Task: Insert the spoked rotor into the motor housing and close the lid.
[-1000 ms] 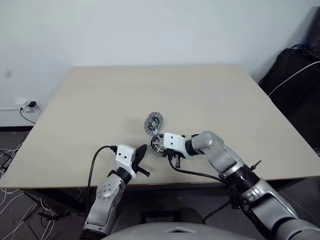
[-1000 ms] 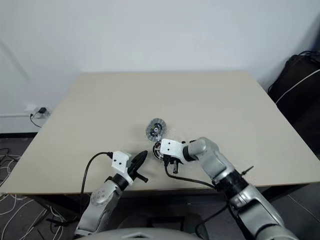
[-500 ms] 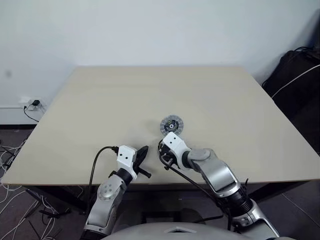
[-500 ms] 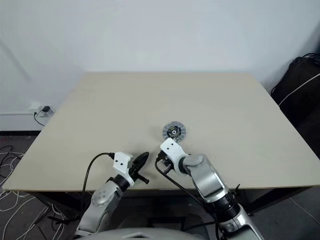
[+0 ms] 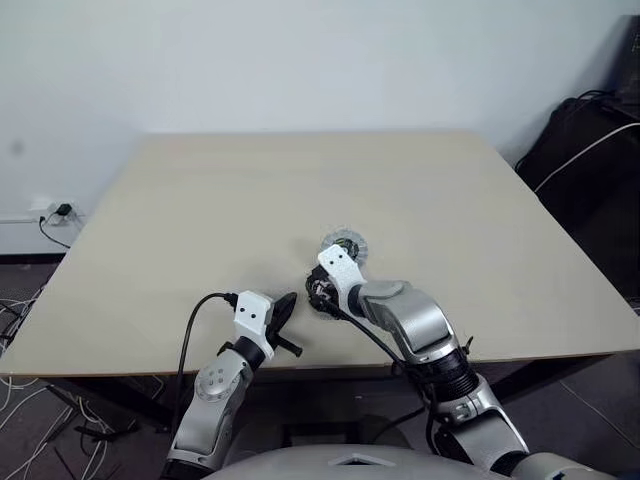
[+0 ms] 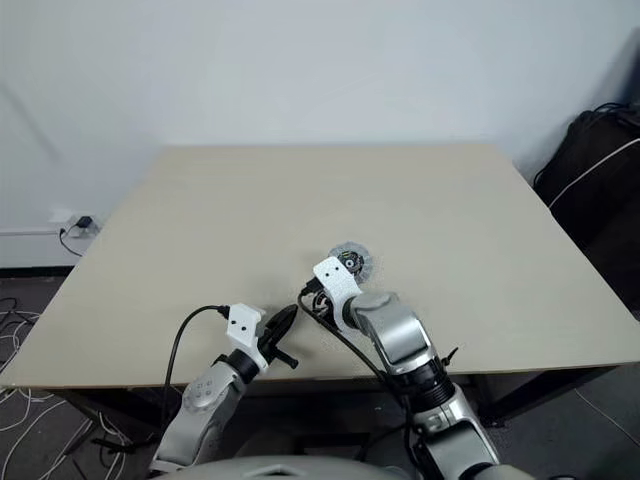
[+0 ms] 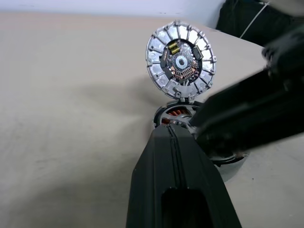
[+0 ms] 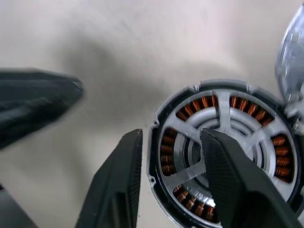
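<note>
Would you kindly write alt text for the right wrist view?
A round dark motor housing with copper-brown windings lies on the beige table, grey spokes across its middle. The right tool straddles its rim, one black finger outside, one inside.

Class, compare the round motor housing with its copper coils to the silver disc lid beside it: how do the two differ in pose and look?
The round dark motor housing with copper coils lies flat on the table; the silver-grey disc lid stands tilted up on its edge. The housing shows orange windings behind pale spokes; the lid shows shiny rim segments around a small hub. Both are round and look similar in width.
</note>
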